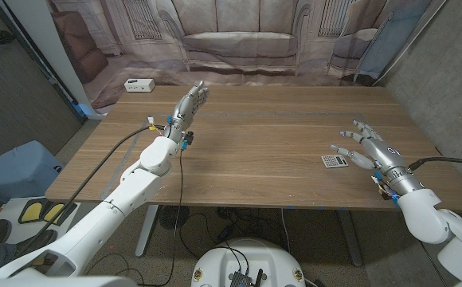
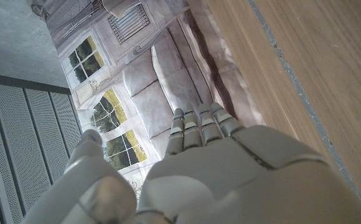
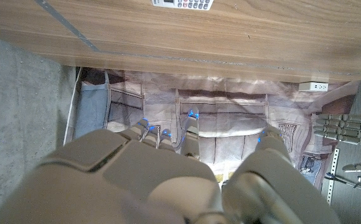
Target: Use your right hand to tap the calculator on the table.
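Just one calculator (image 1: 335, 161), right hand (image 1: 364, 147) beside — open.

White glossy arms, silver-grey segmented hands, black cables along the forearms.

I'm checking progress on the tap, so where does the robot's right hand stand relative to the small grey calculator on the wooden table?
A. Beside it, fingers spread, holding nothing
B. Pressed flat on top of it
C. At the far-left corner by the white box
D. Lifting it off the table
A: in the head view the right hand is beside the small grey calculator, fingers spread and empty, with the calculator lying uncovered on the wooden table.
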`<state>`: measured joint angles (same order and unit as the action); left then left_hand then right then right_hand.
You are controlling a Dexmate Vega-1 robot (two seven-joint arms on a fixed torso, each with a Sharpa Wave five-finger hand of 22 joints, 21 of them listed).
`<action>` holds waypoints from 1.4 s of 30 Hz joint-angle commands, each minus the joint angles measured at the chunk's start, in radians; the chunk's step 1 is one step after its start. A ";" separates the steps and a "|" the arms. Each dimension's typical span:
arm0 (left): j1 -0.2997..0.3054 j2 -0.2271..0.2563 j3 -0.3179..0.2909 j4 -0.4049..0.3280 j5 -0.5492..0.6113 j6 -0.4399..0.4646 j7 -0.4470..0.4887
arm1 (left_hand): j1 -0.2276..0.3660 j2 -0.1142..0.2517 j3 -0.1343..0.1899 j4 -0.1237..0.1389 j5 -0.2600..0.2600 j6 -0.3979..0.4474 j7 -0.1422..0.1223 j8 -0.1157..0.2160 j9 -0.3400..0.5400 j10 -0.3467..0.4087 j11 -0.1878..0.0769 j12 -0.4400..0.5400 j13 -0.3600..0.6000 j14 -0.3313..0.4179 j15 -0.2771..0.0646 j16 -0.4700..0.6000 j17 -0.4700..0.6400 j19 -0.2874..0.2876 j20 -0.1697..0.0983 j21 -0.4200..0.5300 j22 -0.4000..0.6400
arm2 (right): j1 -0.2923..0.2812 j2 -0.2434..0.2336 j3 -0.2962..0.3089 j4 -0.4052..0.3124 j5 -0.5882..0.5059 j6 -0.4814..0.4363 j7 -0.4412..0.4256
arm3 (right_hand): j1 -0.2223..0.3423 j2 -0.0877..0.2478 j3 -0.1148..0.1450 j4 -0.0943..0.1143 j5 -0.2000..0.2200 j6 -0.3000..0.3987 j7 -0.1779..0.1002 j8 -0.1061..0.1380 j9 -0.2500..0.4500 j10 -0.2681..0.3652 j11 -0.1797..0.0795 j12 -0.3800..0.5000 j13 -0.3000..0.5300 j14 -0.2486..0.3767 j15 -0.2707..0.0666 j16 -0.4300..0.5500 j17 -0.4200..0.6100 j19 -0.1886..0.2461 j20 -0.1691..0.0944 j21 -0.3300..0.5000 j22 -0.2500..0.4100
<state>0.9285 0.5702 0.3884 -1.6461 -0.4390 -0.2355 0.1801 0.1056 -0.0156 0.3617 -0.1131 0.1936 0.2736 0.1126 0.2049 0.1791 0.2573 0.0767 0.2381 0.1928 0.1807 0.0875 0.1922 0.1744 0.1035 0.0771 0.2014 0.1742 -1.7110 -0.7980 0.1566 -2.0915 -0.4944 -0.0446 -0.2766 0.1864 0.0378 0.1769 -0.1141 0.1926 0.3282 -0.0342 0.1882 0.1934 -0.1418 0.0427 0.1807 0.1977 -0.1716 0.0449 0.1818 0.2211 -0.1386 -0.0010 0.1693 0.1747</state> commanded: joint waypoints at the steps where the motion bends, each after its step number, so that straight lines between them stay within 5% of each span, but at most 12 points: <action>1: 0.022 0.012 -0.011 -0.024 0.003 0.010 0.013 | 0.011 0.002 -0.001 -0.005 -0.004 0.003 0.000 -0.005 0.003 0.008 0.001 -0.003 0.006 0.005 -0.002 0.000 0.006 0.004 0.002 -0.004 0.004 | 0.008 -0.054 -0.014 -0.028 -0.005 -0.081 0.080 | 0.000 0.016 0.001 0.008 -0.004 0.002 0.003 0.001 0.002 -0.023 -0.005 -0.004 0.002 -0.158 0.004 0.003 0.004 -0.020 0.005 0.006 0.004; 18: 0.015 0.004 -0.010 -0.007 0.001 -0.007 0.002 | 0.011 0.003 -0.002 -0.005 -0.004 0.010 0.000 -0.005 0.003 0.014 -0.003 -0.003 0.006 0.009 -0.003 0.000 0.006 0.003 0.002 -0.004 0.004 | 0.034 -0.107 -0.035 -0.054 0.026 -0.179 0.167 | 0.002 0.034 0.008 0.009 -0.005 0.005 -0.005 0.006 0.002 -0.052 0.012 0.001 0.002 -0.180 0.013 0.006 0.003 -0.051 0.027 0.010 0.005; 25: 0.009 0.008 -0.008 0.000 -0.005 0.001 -0.009 | 0.011 0.003 -0.002 -0.005 -0.004 0.015 -0.001 -0.004 0.003 0.016 0.001 -0.004 0.006 0.010 -0.004 0.000 0.006 0.002 0.004 -0.005 0.004 | 0.064 -0.129 -0.063 -0.044 0.059 -0.198 0.187 | 0.007 0.040 0.012 0.006 -0.006 0.015 0.010 0.010 0.002 -0.041 0.043 0.012 0.002 -0.171 0.027 0.014 0.002 -0.047 0.038 0.019 0.005; 42: 0.003 0.004 -0.009 0.006 -0.006 0.003 -0.004 | 0.011 0.004 -0.003 -0.006 -0.004 0.018 0.001 -0.006 0.003 0.017 0.000 -0.006 0.006 0.011 -0.003 -0.001 0.006 0.002 0.004 -0.005 0.004 | 0.104 -0.195 -0.122 -0.036 0.113 -0.262 0.196 | 0.015 0.051 0.020 0.002 -0.008 0.037 -0.018 0.018 0.002 -0.047 0.014 0.015 0.001 -0.178 0.025 0.016 0.000 -0.068 0.055 0.018 0.006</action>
<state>0.9370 0.5753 0.3787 -1.6447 -0.4441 -0.2368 0.1771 0.1056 -0.0157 0.3574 -0.1173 0.1935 0.2841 0.1161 0.1997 0.1791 0.2681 0.0767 0.2320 0.1980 0.1859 0.0820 0.1922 0.1744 0.1035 0.0771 0.2014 0.1742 -1.6306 -0.9504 0.0685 -2.1302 -0.4142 -0.2658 -0.0916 0.1959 0.0734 0.1881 -0.1091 0.1848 0.3562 -0.0436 0.1999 0.1931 -0.1723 0.0674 0.1888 0.1976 -0.1735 0.0681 0.1895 0.2192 -0.1714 0.0505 0.1818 0.1795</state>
